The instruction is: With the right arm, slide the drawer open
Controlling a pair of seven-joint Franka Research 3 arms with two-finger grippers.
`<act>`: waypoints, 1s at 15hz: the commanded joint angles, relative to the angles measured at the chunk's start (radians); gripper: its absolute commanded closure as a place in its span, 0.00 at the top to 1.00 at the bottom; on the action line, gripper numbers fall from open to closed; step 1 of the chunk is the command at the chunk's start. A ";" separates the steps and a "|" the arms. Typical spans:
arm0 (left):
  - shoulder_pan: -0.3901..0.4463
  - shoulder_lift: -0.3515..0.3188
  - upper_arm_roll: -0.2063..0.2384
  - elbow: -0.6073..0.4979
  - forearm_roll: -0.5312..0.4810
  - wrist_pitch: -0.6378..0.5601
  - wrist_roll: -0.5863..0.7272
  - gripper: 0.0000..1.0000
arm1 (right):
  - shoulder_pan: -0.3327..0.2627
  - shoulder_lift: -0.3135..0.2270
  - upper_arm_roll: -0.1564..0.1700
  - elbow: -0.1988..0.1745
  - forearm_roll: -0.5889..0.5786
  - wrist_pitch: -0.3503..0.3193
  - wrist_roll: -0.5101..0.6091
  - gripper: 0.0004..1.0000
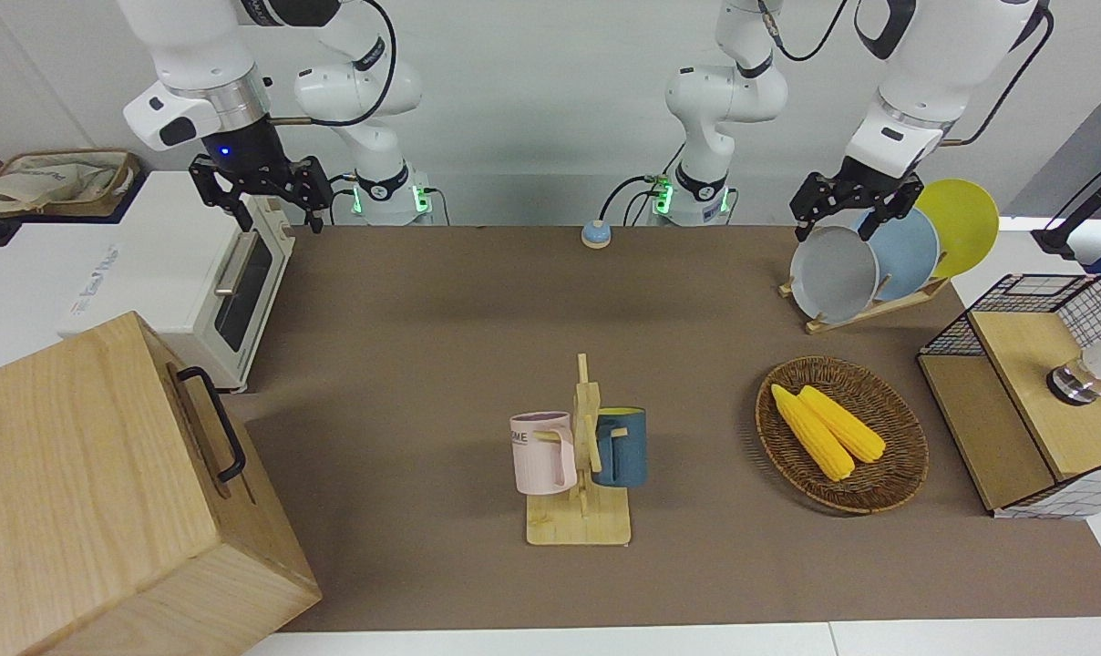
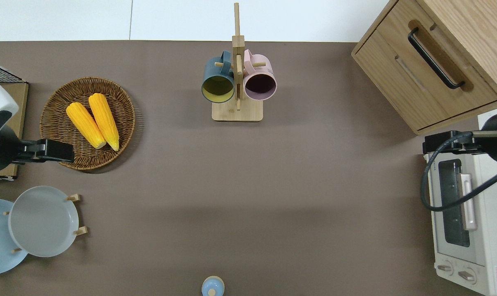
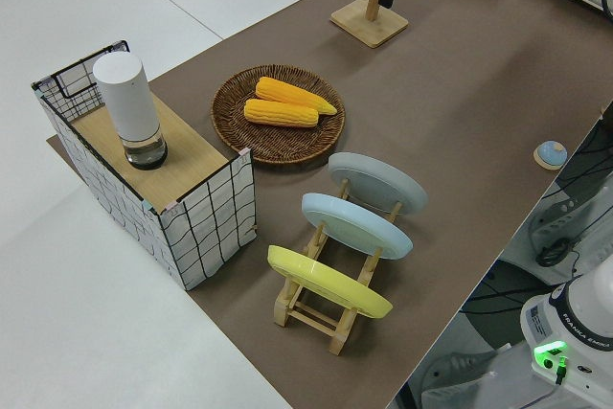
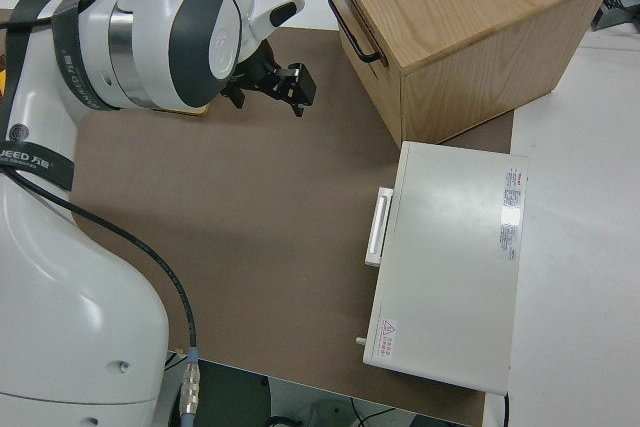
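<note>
While drawer (image 2: pixel 433 72) sits shut, toaster oven (image 2: pixel 458 213) beside, right gripper (image 1: pixel 272 196) above.

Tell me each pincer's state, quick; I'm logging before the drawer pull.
Right pincer: open, holding nothing.
Left pincer: open, holding nothing; parked.

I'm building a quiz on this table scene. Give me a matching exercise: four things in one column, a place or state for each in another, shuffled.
1. corn cobs
2. pink mug
3. drawer
4. grey plate

A. shut
B. hanging on the wooden mug stand
C. upright in the plate rack
D. in the wicker basket

Pairs: 1-D, 2-B, 3-A, 4-C.
</note>
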 commanded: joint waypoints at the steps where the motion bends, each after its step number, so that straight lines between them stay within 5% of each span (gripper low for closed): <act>1: -0.004 -0.008 0.004 0.002 0.013 -0.014 0.001 1.00 | -0.026 0.055 -0.004 0.067 0.003 -0.037 -0.004 0.98; 13: -0.004 -0.008 0.004 0.002 0.013 -0.014 0.001 1.00 | -0.012 0.057 0.004 0.078 -0.043 -0.037 0.035 0.98; 15: -0.004 -0.008 0.004 0.004 0.013 -0.014 0.001 1.00 | 0.001 0.057 0.033 0.072 -0.105 -0.037 0.084 0.98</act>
